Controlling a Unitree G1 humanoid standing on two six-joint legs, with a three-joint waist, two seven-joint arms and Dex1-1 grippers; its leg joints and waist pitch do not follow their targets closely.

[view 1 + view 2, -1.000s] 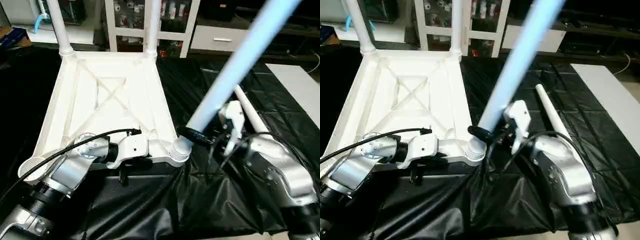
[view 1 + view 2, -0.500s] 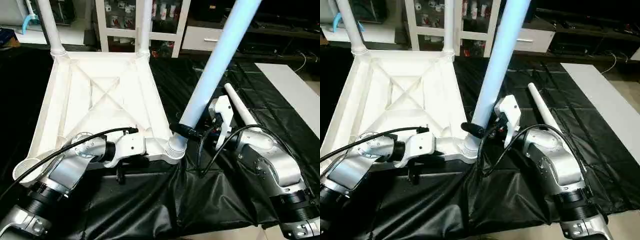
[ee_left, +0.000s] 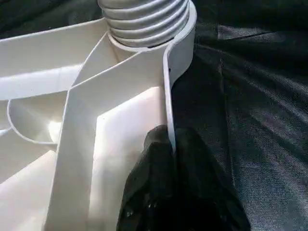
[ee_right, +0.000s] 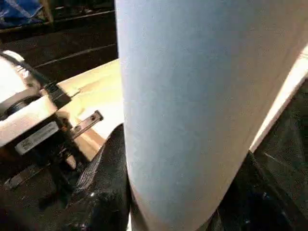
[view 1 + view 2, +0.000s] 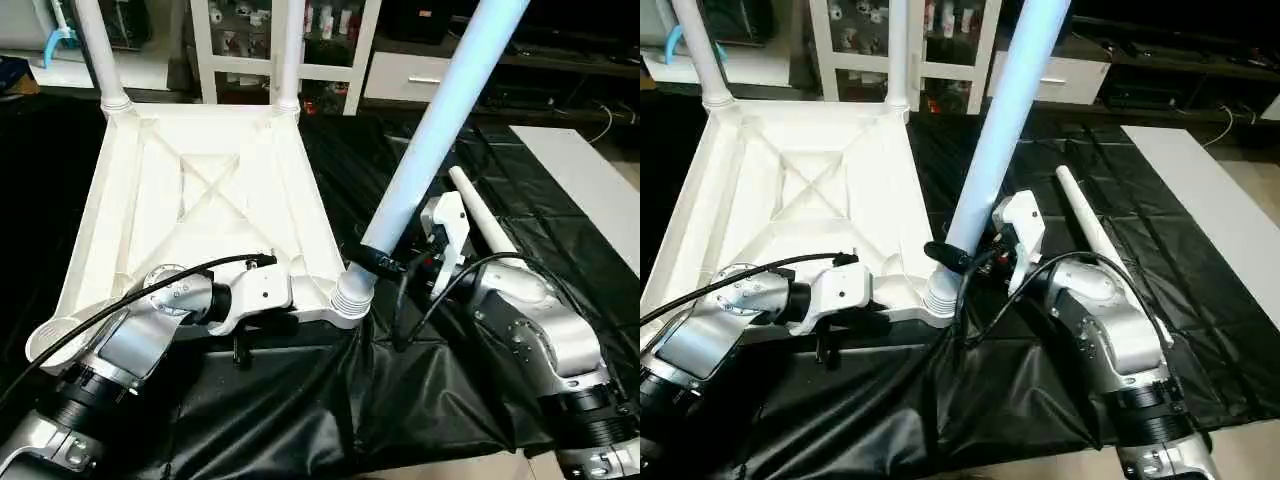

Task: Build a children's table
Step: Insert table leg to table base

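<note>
Nearest, 2 silver arms are reaching in from the bottom edge. The left gripper (image 3: 173, 159) is pinching the near rim of the table top (image 5: 200, 190), fingers pressed almost together w/ the thin wall between them. The right gripper (image 5: 385, 262) is clamping the third leg (image 5: 440, 110) low down, fingers wrapping round the tube just above the socket.

The table top is lying upside down on a black sheet (image 5: 440, 400), X-ribs facing up, 1 piece. Sockets: 4 counted, 1 per corner. The near left socket (image 5: 55, 338) is sitting empty, partly behind the left arm. The near right socket (image 5: 352, 292) is taking the third leg, which is leaning up and to the right, away from the top; ridged collar is showing at its foot in the left wrist view.

Legs: 4 total. 2 are standing upright in the far sockets, far left leg (image 5: 95, 45) & far right leg (image 5: 291, 50). 1 is in the right gripper. The loose leg (image 5: 483, 213) is lying flat on the sheet, right of the right gripper, partly hidden behind it.

Surface: crinkled glossy black sheet covering the work area; a pale board (image 5: 590, 180) is lying along its right side.

Far back: a white glass-door cabinet (image 5: 335, 40) w/ small items on shelves, a white drawer unit (image 5: 415, 75) right of it, dark shelving beyond.
</note>
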